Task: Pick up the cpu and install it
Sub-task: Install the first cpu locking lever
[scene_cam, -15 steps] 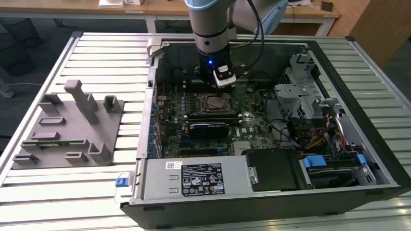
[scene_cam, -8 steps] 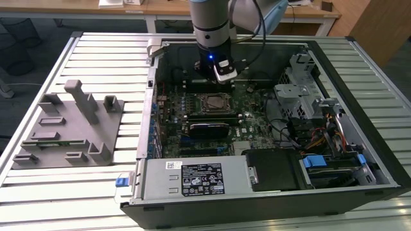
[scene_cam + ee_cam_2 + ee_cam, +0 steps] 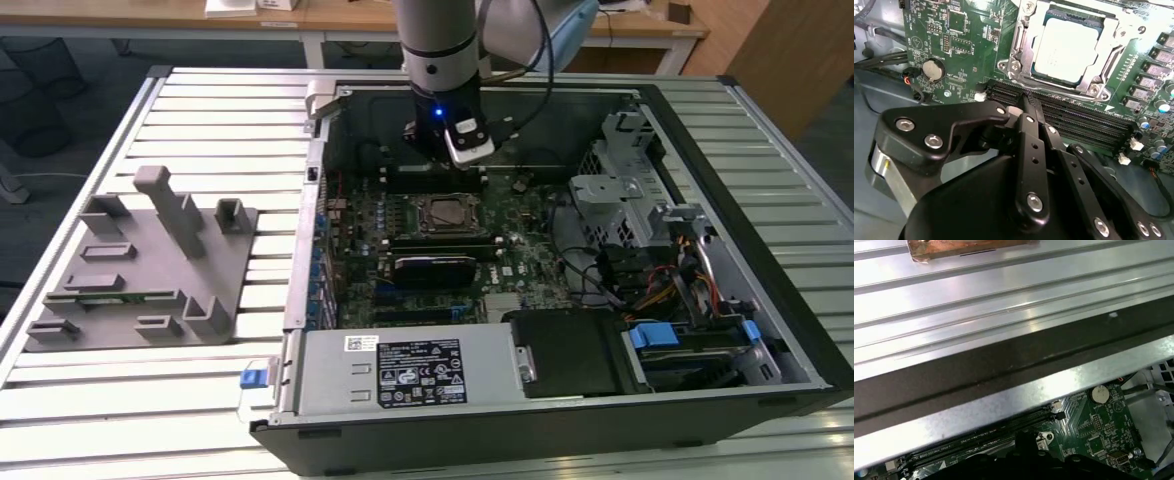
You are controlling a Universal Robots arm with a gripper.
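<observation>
The cpu (image 3: 1066, 45), a pale silvery square with a thin rim, lies flat inside the metal-framed socket (image 3: 1019, 55) of the green motherboard (image 3: 954, 40). In the exterior view the cpu (image 3: 439, 212) sits mid-board inside the open computer case (image 3: 721, 230). My gripper (image 3: 455, 158) hangs just behind the socket, over the black memory slots (image 3: 1079, 125). In the second wrist view its black fingers (image 3: 1028, 120) lie pressed together with nothing between them, tips close to the socket's edge but apart from the chip.
A grey slotted holder block (image 3: 147, 260) stands on the slatted metal table (image 3: 200, 110) at the exterior view's left. Inside the case are a power supply (image 3: 400, 370), a drive cage (image 3: 627, 190) and cables (image 3: 641, 280). A coin battery (image 3: 1099, 394) sits on the board.
</observation>
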